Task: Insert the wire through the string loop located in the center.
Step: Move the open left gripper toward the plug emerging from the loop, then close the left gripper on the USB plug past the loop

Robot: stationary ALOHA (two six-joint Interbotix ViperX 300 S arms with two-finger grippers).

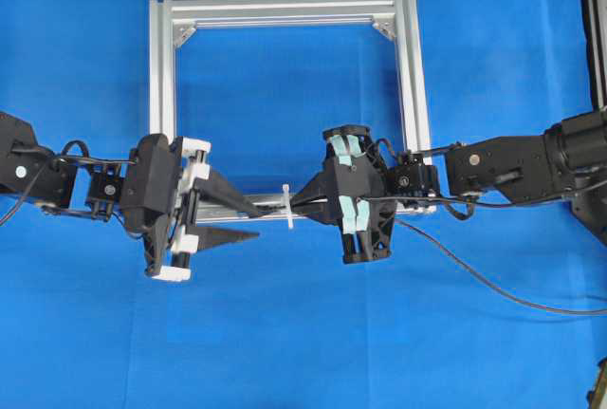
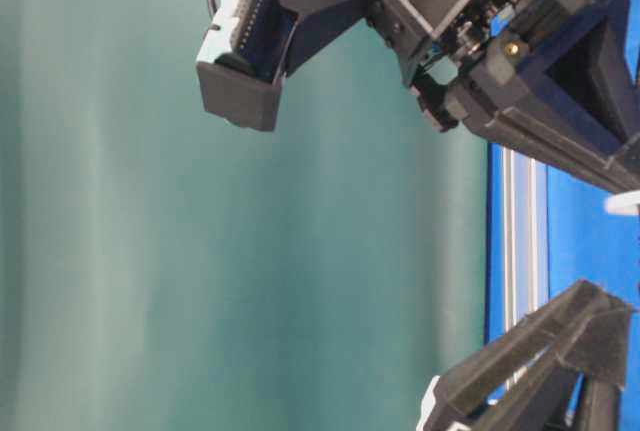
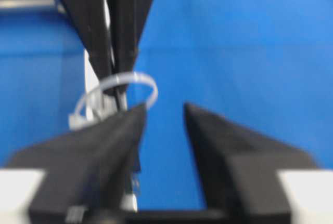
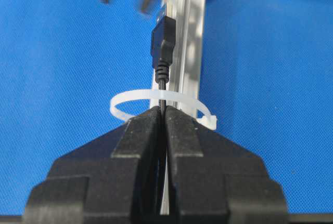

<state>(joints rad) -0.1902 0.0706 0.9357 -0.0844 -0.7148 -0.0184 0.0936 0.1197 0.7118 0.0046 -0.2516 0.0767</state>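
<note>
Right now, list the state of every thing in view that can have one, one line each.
Wire: plug end already through the loop, pinched behind the plug.
Loop: closed white ring around the wire, beside the frame's front bar.
Frame: flat on the blue table.
Left tool: open, holding nothing.
Right tool: shut on the wire.
</note>
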